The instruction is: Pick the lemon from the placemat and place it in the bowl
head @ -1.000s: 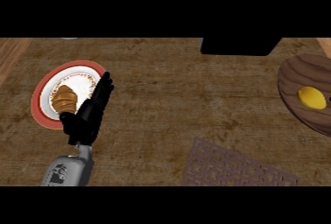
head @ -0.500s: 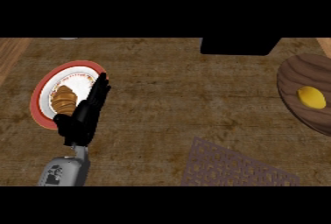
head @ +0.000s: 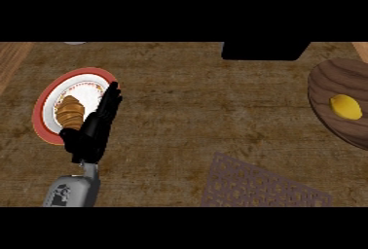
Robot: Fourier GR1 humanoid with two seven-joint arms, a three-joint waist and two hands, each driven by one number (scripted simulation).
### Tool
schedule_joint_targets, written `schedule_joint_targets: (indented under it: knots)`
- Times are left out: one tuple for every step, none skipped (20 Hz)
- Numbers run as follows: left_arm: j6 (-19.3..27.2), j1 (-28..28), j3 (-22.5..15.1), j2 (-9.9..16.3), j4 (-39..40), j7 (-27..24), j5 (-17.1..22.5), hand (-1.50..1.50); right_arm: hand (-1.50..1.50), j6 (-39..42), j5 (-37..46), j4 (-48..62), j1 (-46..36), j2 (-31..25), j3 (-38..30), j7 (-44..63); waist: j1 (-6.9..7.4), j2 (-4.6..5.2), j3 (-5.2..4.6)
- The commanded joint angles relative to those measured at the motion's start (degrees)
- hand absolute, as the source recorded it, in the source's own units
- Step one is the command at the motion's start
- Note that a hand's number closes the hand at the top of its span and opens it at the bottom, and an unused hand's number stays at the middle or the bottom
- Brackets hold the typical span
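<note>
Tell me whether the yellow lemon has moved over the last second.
No. The yellow lemon lies at the same spot inside the dark wooden bowl at the right edge, just as it did a second ago.

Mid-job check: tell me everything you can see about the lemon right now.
The lemon is a small yellow oval, smooth-skinned and whole, its long axis running slightly aslant. It lies inside the dark wooden bowl at the view's right edge, toward the bowl's middle, resting on the bowl's inner surface. Nothing else touches it and no hand is near it. It is not on the placemat, which lies lower in the view, apart from the bowl.
</note>
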Motion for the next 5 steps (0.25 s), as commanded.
schedule_joint_targets:
  knots:
    - [-0.08,-0.54,0.28,0.43,-1.32,1.41,0.21,0.0,-1.5,13.62,-1.47,-0.25,2.84,-1.5,-0.74,-8.98,-0.03,-0.12,0.1]
    - [-0.31,2.22,-0.77,0.24,-2.15,0.07,-0.29,0.0,-1.5,13.83,-1.4,-1.2,4.74,-1.6,-0.43,-10.29,-0.22,-0.38,0.05]
    - [0.35,1.92,-0.85,-0.73,-1.48,-0.11,-0.22,0.0,-1.5,13.41,-1.51,-1.27,4.79,-1.49,-0.37,-9.74,0.19,0.02,0.18]
    - [-1.43,1.04,0.63,0.91,-0.92,-0.13,1.24,0.0,-1.5,12.0,-0.81,-2.02,6.49,-0.21,0.49,-10.8,0.05,0.11,0.14]
    - [-0.63,0.55,0.58,0.07,0.1,-0.25,0.99,0.0,-1.5,13.65,-1.74,-2.92,6.7,-1.01,0.0,-11.4,-0.74,-0.05,0.08]
